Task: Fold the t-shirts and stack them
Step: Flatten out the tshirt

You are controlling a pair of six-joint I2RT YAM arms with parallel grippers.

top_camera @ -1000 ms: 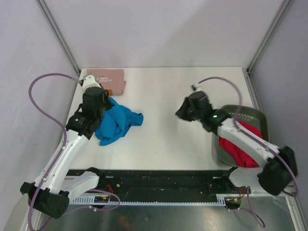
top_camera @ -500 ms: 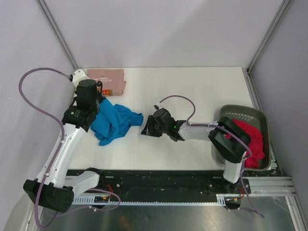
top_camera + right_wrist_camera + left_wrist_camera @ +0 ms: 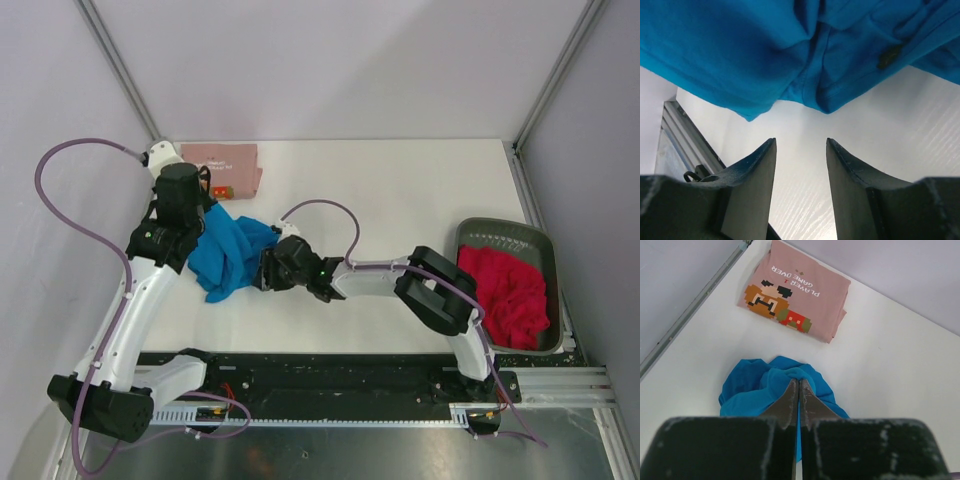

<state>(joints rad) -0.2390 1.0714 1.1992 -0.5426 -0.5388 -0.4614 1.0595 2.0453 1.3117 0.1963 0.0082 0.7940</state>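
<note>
The left hand (image 3: 799, 384) is pinched shut on a fold of the blue t-shirt (image 3: 747, 390), which lies bunched on the counter (image 3: 890, 365) below it; the folded pink t-shirt (image 3: 800, 287) lies beyond its tips. The right hand (image 3: 801, 145) stands partly open and empty, the blue cloth just ahead of it

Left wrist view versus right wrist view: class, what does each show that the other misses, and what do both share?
Only left wrist: the folded pink t-shirt, and the left gripper pinched shut on blue cloth. Only right wrist: the right gripper, open and empty above the table. Both: the crumpled blue t-shirt lying on that white table.
</note>
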